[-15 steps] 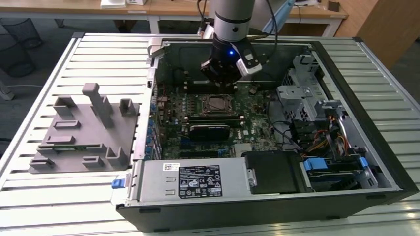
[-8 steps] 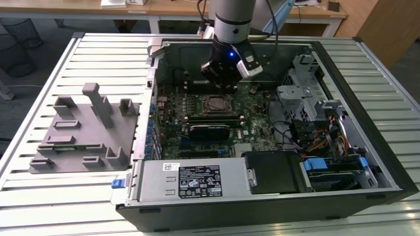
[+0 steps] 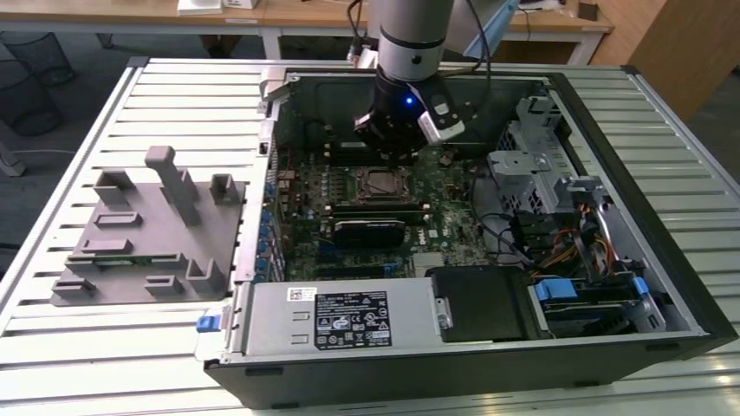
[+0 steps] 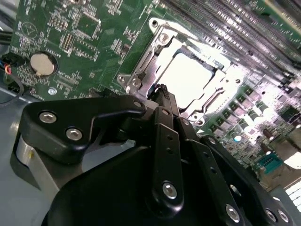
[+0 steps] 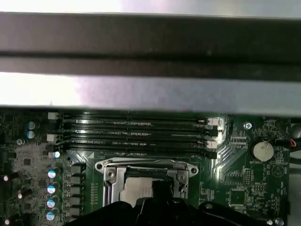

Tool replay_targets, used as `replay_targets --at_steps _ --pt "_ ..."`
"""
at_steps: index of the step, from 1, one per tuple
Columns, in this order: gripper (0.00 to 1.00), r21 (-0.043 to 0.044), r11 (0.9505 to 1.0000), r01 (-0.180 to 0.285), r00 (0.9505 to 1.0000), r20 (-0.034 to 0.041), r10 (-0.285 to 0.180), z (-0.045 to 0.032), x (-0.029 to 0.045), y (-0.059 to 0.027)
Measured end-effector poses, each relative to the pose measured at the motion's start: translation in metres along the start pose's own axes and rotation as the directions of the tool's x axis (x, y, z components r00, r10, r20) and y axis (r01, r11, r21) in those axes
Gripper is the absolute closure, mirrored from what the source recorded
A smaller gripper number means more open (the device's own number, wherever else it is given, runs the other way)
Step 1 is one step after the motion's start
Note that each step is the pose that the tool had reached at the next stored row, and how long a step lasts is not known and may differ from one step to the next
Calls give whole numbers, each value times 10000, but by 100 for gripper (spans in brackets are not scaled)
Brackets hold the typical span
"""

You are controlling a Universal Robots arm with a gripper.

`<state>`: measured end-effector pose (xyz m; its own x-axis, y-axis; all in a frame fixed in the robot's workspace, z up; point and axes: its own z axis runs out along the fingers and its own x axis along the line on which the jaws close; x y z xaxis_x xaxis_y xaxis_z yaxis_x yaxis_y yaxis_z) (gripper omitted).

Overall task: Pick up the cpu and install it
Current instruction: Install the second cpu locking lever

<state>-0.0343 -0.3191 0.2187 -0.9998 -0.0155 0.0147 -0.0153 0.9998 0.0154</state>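
The cpu (image 4: pixel 188 77) lies flat inside the metal socket frame (image 4: pixel 141 70) on the green motherboard, its pale top shining. In the first wrist view the cpu (image 5: pixel 134 193) sits in the same frame, partly behind the black fingertips. My gripper (image 4: pixel 162 90) hangs just above the socket's edge with its fingers drawn together and nothing between them. In the exterior view the gripper (image 3: pixel 393 154) is inside the open computer case, directly over the far side of the socket (image 3: pixel 379 184).
A grey fixture tray (image 3: pixel 151 234) lies on the slatted table at the exterior view's left. Around the socket are memory slots (image 5: pixel 136 134), a coin battery (image 5: pixel 261 150), a power supply (image 3: pixel 335 316) and a drive cage (image 3: pixel 543 165). The case wall (image 5: pixel 150 56) stands close behind.
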Motion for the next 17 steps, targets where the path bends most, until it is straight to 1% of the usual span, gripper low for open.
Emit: replay_targets --at_steps 3,6,8,13,14,17 --pt "89 1 10000 0 10000 -1 0 -1 0 -34" --pt "89 1 10000 -2 10000 -1 2 -18 1 -41" --pt "89 1 10000 -1 10000 0 1 -57 1 -40" --pt "89 1 10000 -1 10000 -1 1 -194 3 -38" --pt "89 1 10000 0 10000 -1 0 -212 4 -38" --pt "89 -1 10000 1 10000 0 -1 -216 3 -55"
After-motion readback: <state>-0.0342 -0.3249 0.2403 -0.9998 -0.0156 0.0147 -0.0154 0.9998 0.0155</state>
